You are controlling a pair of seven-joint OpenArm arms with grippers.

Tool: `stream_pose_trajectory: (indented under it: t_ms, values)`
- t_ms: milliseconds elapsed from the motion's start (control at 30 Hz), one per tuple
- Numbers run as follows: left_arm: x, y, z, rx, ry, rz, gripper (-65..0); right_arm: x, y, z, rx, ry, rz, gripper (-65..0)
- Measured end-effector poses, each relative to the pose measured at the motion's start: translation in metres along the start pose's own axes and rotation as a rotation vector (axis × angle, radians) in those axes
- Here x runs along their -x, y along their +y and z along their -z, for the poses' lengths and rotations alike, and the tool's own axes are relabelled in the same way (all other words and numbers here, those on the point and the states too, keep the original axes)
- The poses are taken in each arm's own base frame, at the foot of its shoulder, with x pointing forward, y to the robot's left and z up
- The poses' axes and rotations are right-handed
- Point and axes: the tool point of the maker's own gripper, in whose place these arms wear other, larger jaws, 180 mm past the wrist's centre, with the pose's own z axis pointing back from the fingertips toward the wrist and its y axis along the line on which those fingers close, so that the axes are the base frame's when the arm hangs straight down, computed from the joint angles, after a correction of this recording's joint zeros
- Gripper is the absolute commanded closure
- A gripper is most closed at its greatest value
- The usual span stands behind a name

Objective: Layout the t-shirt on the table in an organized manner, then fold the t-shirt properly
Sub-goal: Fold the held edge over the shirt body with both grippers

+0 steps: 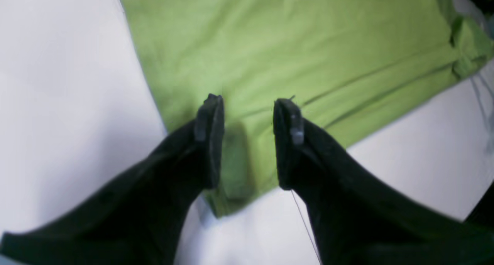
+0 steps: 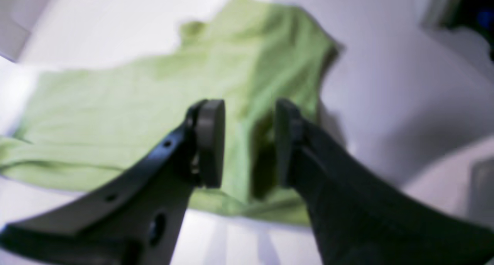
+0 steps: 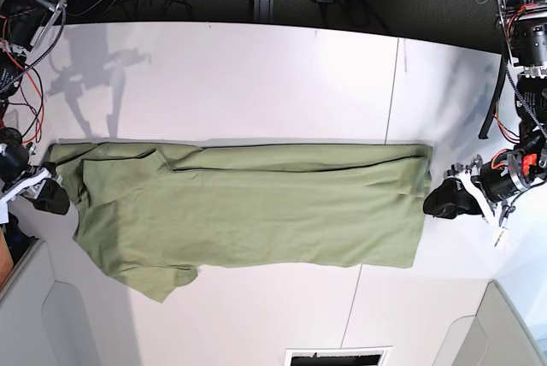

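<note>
- Across the white table (image 3: 256, 67), crossed by a thin dark seam, the t-shirt (image 3: 248, 212) is seen spread lengthwise, reaching nearly from one gripper to the other.
- One long fold appears already made: the far edge is doubled over toward the middle, and one sleeve is left sticking out at the near corner on the base view's left. Further folds are judged still to be done.
- Plain olive-green cloth is shown, mostly flat, with shallow creases running along its length; no print is visible.
- Beside one end, the left gripper (image 1: 249, 103) is held with its fingers apart, nothing grasped, well above the table by the cloth's edge.
- At the sleeve end, the right gripper (image 2: 250, 110) is likewise released and empty.
</note>
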Motion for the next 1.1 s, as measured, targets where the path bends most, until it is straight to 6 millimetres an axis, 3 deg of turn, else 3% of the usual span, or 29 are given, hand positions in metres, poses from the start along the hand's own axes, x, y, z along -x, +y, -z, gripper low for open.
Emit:
stream_pose_trajectory:
  t_ms: [67,133,233,367,533,733,900,1100]
  values:
    - [0.008,-0.002,0.002,0.006,0.012,-0.011,-30.3,0.008,-0.008,-0.002,0.037,0.017,0.031,-22.1]
    - [0.015,-0.001,0.000,0.001,0.025,-0.017,-34.2,0.013,-0.018,-0.007,0.070,0.014,0.072,-26.2]
    - [0.035,0.004,-0.005,-0.016,0.047,-0.046,-34.5,0.023,-0.038,-0.022,0.124,0.008,0.119,-34.7]
    - [0.065,0.013,-0.017,-0.051,0.072,-0.111,-34.6,0.050,-0.056,-0.036,0.194,0.043,0.153,-35.7]
    - [0.062,0.028,-0.034,-0.092,-0.052,-0.221,-39.5,0.067,-0.059,-0.040,0.209,0.041,0.161,-35.7]
    - [0.095,0.018,-0.012,-0.054,-0.034,-0.357,-40.9,0.089,-0.066,-0.028,0.206,0.064,0.245,-35.7]
    - [0.089,0.021,0.003,-0.059,-0.086,-0.398,-40.8,0.097,-0.061,-0.013,0.171,0.060,0.316,-35.7]
    - [0.084,0.002,0.022,-0.003,-0.091,-0.405,-40.8,0.094,-0.036,0.005,0.099,0.029,0.349,-35.6]
